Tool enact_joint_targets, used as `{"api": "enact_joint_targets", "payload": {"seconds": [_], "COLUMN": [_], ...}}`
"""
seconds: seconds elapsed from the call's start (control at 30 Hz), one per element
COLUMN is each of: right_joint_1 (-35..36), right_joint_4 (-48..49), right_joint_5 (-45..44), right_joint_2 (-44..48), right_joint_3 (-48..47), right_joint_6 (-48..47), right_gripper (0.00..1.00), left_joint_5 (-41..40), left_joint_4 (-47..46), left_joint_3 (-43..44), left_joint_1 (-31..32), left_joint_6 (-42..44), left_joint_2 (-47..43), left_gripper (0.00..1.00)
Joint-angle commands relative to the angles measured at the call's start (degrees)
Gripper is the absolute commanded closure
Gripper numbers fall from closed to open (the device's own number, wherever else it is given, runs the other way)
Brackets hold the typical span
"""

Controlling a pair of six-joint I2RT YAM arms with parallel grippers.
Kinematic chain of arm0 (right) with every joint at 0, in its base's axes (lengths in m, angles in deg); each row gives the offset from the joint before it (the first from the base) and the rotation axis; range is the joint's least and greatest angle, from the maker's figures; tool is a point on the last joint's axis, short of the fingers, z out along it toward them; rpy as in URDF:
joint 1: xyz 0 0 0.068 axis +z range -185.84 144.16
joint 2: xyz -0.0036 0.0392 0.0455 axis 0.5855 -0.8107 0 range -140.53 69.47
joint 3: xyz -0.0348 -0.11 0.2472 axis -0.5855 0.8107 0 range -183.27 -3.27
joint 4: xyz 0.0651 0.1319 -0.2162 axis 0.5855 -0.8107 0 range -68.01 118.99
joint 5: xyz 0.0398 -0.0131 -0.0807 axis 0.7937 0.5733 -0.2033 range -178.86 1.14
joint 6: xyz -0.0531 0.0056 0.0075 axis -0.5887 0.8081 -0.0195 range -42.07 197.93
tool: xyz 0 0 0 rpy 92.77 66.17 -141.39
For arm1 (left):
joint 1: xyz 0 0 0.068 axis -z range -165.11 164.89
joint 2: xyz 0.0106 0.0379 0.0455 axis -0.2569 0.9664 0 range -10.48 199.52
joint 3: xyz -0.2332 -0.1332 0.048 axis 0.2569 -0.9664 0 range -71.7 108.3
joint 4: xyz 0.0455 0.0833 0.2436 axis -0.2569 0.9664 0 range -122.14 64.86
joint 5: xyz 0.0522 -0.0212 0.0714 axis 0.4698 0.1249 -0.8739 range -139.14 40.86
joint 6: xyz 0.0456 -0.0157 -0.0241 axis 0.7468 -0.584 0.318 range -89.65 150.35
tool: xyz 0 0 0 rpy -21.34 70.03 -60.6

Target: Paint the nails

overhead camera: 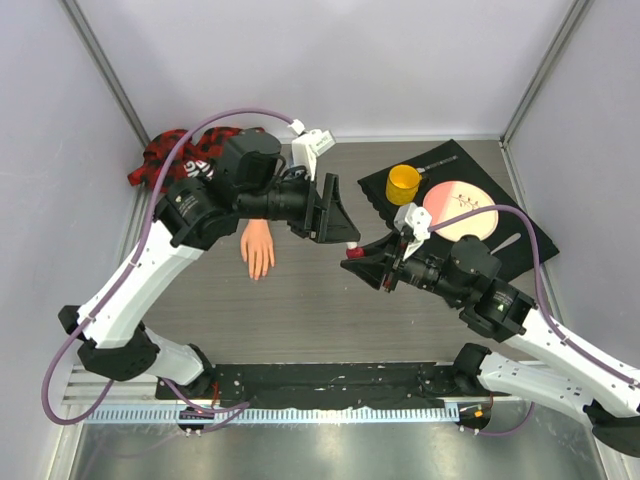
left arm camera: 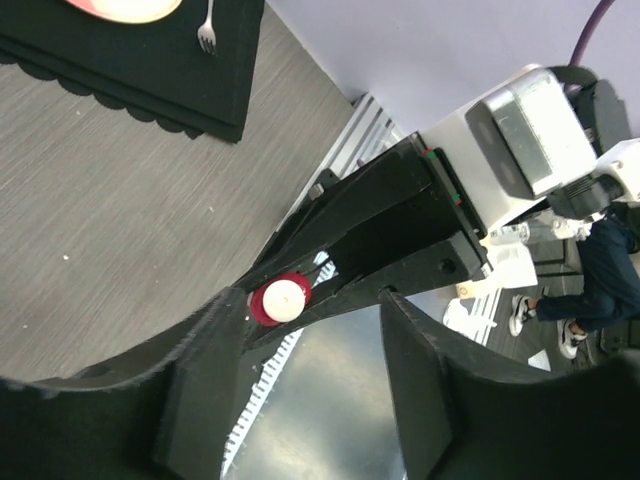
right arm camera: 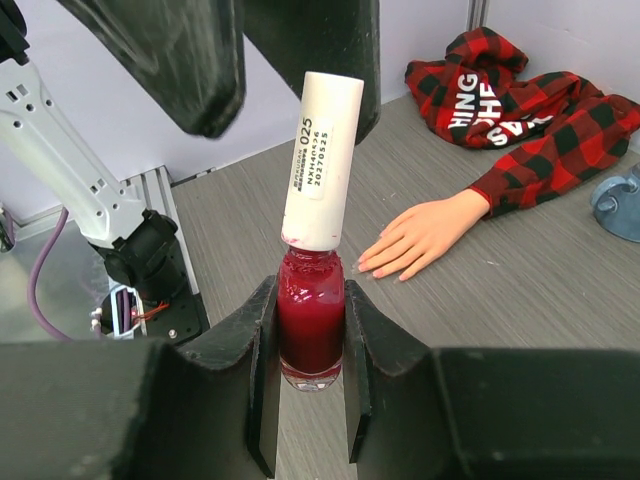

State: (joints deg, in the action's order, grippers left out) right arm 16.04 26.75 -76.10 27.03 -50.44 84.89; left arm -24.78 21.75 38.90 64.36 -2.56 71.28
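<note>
Right wrist: nails (right arm camera: 372, 268) beyond right claw (right arm camera: 310, 300) (around bottle (right arm camera: 311, 340))

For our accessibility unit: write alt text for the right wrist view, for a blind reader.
The right gripper clamps a red polish bottle with a white cap. The open left gripper hangs around the cap; behind, a mannequin hand in a plaid sleeve lies on the table.

Dark red bottle (right arm camera: 311, 325), white cap (right arm camera: 322, 160); peach hand (right arm camera: 420, 235); red-and-black plaid sleeve (right arm camera: 545, 140); yellow cup (overhead camera: 403, 183); black mat (overhead camera: 455, 160).
</note>
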Motion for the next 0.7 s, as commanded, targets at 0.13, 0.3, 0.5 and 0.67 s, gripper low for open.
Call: {"api": "enact_joint_targets", "payload": {"seconds": [0.13,0.3,0.5,0.67], "right_joint_1": [-0.2,-0.28,-0.2,-0.2], "right_joint_4": [2.59,2.59,2.59,2.59], "right_joint_5": [0.34,0.34,0.43,0.69], "right_joint_2": [-0.45,-0.54,-0.37,-0.63], "right_joint_3": [-2.92,-2.83,-2.74,-3.27], "right_joint_6": [-1.16,-1.16,-0.81,-0.81], "right_gripper": [0.99,0.99,0.99,0.99], "left_joint_5": [0.78,0.78,0.69,0.34], "left_joint_4": [2.89,3.06,3.77,3.94], "left_joint_3": [3.65,4.18,4.88,4.88], "left_joint_1": [-0.25,-0.25,-0.25,-0.25], "left_joint_6": [2.85,3.2,3.73,3.9], "left_joint_2": [0.69,1.39,2.44,2.79], "left_gripper": [0.49,0.54,0.55,0.6]}}
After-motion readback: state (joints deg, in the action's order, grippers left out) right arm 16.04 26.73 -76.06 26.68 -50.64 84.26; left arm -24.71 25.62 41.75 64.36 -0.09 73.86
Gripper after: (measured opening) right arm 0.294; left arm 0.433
